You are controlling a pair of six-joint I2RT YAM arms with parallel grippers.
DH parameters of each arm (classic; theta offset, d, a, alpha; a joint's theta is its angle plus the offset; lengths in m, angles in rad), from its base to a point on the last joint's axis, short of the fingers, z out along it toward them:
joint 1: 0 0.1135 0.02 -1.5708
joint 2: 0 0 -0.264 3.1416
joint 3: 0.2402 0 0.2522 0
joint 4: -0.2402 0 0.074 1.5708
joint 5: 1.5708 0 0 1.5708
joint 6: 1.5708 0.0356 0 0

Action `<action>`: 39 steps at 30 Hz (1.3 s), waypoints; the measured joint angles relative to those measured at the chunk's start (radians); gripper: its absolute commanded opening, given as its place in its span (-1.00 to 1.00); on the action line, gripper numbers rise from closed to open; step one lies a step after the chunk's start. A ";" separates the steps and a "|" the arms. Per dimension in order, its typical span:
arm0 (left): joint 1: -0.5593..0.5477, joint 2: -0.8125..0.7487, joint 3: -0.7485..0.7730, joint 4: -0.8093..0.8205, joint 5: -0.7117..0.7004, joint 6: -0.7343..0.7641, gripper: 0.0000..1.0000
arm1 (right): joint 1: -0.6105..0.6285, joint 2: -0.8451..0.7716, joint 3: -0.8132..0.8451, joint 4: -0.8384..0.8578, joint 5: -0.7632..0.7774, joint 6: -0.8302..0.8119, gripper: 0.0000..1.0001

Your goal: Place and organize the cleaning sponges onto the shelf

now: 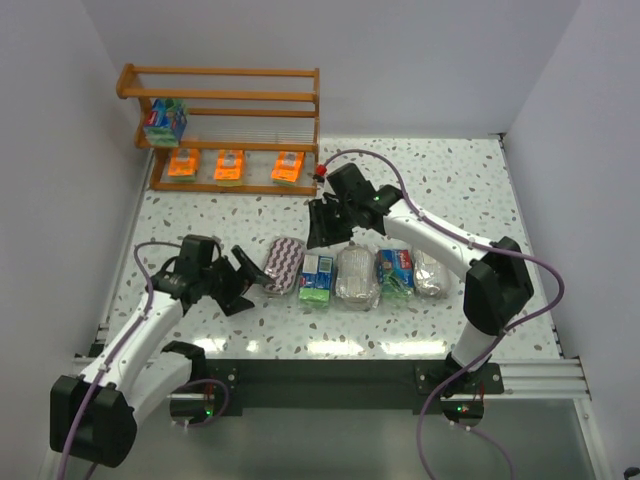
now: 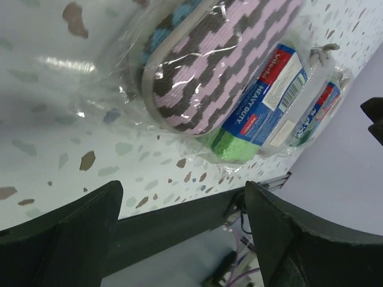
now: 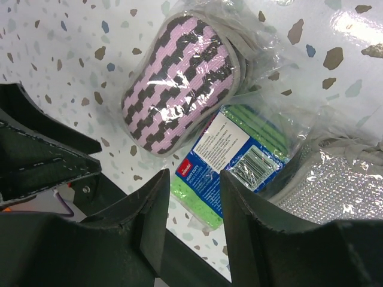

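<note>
Several sponges lie in a row on the table: a purple-white zigzag pad [image 1: 284, 265], a blue-and-green block [image 1: 317, 277], a grey-white pad [image 1: 356, 277], another blue-and-green block [image 1: 394, 270] and a grey-white pad [image 1: 432, 274]. The wooden shelf [image 1: 222, 98] at the far left holds three orange packs [image 1: 229, 166] on the bottom tier and one blue-green block [image 1: 165, 121] on the middle tier. My left gripper [image 1: 243, 271] is open, just left of the zigzag pad [image 2: 221, 66]. My right gripper [image 1: 327, 225] is open and empty above the zigzag pad [image 3: 176, 84] and the block [image 3: 233, 161].
The table's near edge with a black rail [image 1: 330, 375] runs on the near side of the left gripper. White walls enclose the table on the left, back and right. The shelf's top tier [image 1: 220, 73] and most of the middle tier are bare.
</note>
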 measured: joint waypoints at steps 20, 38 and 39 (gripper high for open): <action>-0.032 0.220 -0.222 0.579 -0.044 -0.401 -0.06 | 0.005 0.013 0.022 0.003 0.012 0.014 -0.11; 0.127 0.072 -0.032 0.529 -0.039 -0.328 -1.00 | -0.003 -0.014 0.145 -0.042 0.034 0.019 -0.12; 0.154 0.074 0.024 0.512 -0.037 -0.312 -1.00 | -0.008 -0.023 0.154 -0.043 0.035 0.021 -0.13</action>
